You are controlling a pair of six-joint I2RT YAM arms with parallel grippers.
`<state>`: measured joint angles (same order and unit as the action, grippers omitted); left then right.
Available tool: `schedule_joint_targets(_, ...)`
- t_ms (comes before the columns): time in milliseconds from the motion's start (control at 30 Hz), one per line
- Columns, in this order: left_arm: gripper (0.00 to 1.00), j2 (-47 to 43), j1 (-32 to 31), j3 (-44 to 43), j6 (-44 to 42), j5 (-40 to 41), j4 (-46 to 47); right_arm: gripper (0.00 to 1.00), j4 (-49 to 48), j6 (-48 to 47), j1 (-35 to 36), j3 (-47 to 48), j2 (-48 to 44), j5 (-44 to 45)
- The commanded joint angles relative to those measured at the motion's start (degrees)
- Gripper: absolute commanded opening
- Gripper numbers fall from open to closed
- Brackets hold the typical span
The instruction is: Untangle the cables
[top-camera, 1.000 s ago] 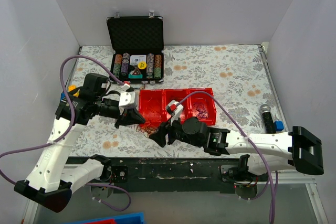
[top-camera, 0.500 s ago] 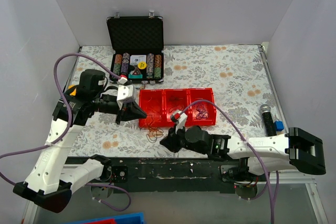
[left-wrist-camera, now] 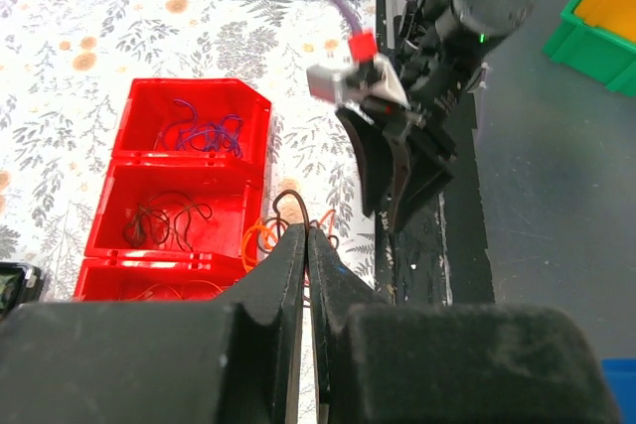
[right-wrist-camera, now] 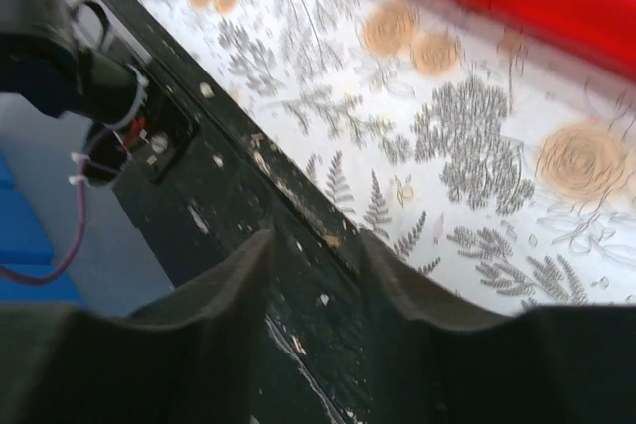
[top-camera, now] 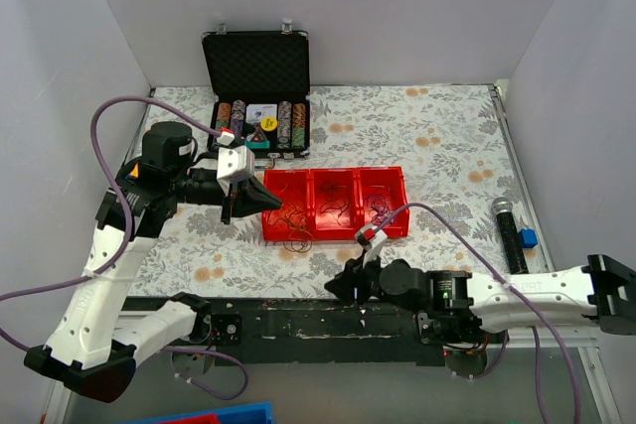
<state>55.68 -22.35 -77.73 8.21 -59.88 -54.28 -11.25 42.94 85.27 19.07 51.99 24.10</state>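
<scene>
The cables [top-camera: 295, 232] are a small clump of orange and dark hair-thin wires, hanging at the front wall of the red tray's [top-camera: 334, 175] left compartment. My left gripper [top-camera: 266, 200] is shut on them. In the left wrist view its tips [left-wrist-camera: 306, 233] pinch a dark wire loop [left-wrist-camera: 289, 196], with orange strands [left-wrist-camera: 260, 237] beside it. The tray's other compartments hold purple wires [left-wrist-camera: 204, 131] and dark wires [left-wrist-camera: 164, 220]. My right gripper [top-camera: 336, 287] is open and empty at the table's near edge. In the right wrist view it [right-wrist-camera: 313, 240] hangs over the black rail.
An open black case of poker chips [top-camera: 256, 121] stands at the back left. A black microphone [top-camera: 507, 220] and a blue block [top-camera: 528, 237] lie at the right edge. Green and yellow bins [left-wrist-camera: 596, 17] sit off the table.
My right gripper has let go of the clump and drawn back to the near edge. My left gripper has risen a little, carrying the wires.
</scene>
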Motion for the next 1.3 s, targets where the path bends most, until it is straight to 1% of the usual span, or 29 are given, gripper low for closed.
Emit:
schedule_joint_targets(0, 0.0, 0.74, -0.41, -2.42, -7.65, -4.98, -8.01, 0.56, 1.31, -5.48, 0.51, 7.29, -6.54, 6.57)
schedule_joint_targets(33, 0.0, 0.57, -0.5, -2.51, -9.94, -5.77, -9.42, 0.61, 1.49, -7.24, 0.42, 8.69, -7.59, 6.92)
schedule_joint_targets(100, 0.0, 0.13, -0.41, -2.07, -12.07, -6.57, -10.66, 0.63, 1.58, -10.31, 0.42, 11.41, -8.39, 6.93)
schedule_joint_targets(167, 0.0, 0.13, -0.5, -2.16, -14.96, -7.35, -12.41, 0.65, 2.36, -13.04, 0.42, 14.4, -8.48, 6.49)
schedule_joint_targets(267, 0.0, 1.09, -0.59, -2.77, -20.84, -9.55, -18.21, 0.68, 3.07, -16.56, 0.42, 18.18, -7.78, 6.66)
schedule_joint_targets(333, 0.0, 1.97, -0.68, -3.39, -23.23, -10.87, -20.59, 0.69, 2.98, -19.46, 0.33, 20.38, -6.82, 7.01)
schedule_joint_targets(433, 0.0, 2.24, -0.85, -3.56, -23.33, -11.75, -20.86, 0.7, 3.25, -22.71, 0.16, 23.99, -4.88, 5.97)
schedule_joint_targets(533, 0.0, 2.06, -0.85, -3.57, -23.32, -11.67, -20.43, 0.72, 4.74, -24.65, -0.37, 26.1, -2.86, 1.93)
schedule_joint_targets(667, 0.0, 1.71, -0.94, -3.56, -23.41, -11.58, -20.51, 0.75, 5.79, -25.8, -1.07, 26.72, -2.42, -2.91)
schedule_joint_targets(933, 0.0, 1.36, -1.29, -3.56, -23.33, -12.81, -20.51, 0.75, 6.5, -26.68, -3.01, 26.1, -3.39, -3.0)
schedule_joint_targets(1067, 0.0, 1.54, -1.56, -4.27, -23.24, -13.51, -20.51, 0.73, 6.94, -27.29, -3.89, 27.68, -0.49, -4.58)
schedule_joint_targets(1133, 0.0, 1.45, -1.56, -4.53, -23.06, -13.69, -20.51, 0.71, 7.38, -27.47, -4.59, 28.56, 1.53, -5.02)
schedule_joint_targets(1267, 0.0, 1.1, -1.73, -4.36, -22.89, -13.69, -20.43, 0.66, 6.6, -26.59, -7.92, 29.54, 3.82, -9.76)
